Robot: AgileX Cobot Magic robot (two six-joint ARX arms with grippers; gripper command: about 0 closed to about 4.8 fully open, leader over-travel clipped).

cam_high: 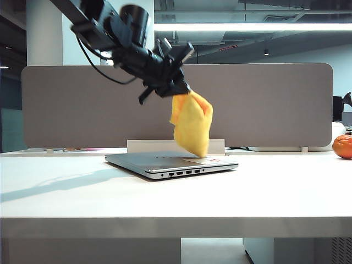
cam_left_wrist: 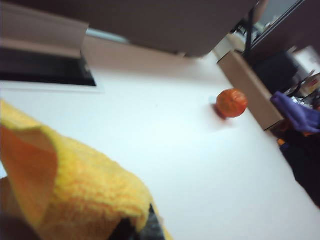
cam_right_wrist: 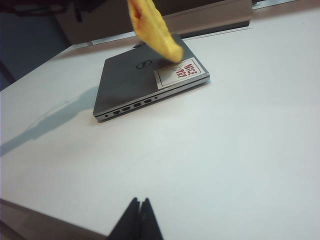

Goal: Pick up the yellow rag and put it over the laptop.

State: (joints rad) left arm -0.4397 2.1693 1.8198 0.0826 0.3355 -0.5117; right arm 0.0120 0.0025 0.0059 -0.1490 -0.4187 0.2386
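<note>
L gripper (cam_high: 177,88) hangs high over the table (cam_high: 165,198), jaws pinching the top of the yellow rag (cam_high: 192,124); the cloth dangles bunched, its lowest tip just above the laptop (cam_high: 170,163) lid near the white sticker (cam_right_wrist: 180,72). Laptop sits closed, mid-table, ports facing you. To do this step well, I'd carry the rag toward the lid's far-left edge, lower till the tip drags, then sweep across so it unfolds flat instead of dropping in a heap. R gripper (cam_right_wrist: 136,220) waits low at the near table edge, jaws pressed together, w/ nothing held. Count: 1 rag, 1 laptop, 1 orange fruit (cam_high: 342,146) far right, 2 grippers.
</note>
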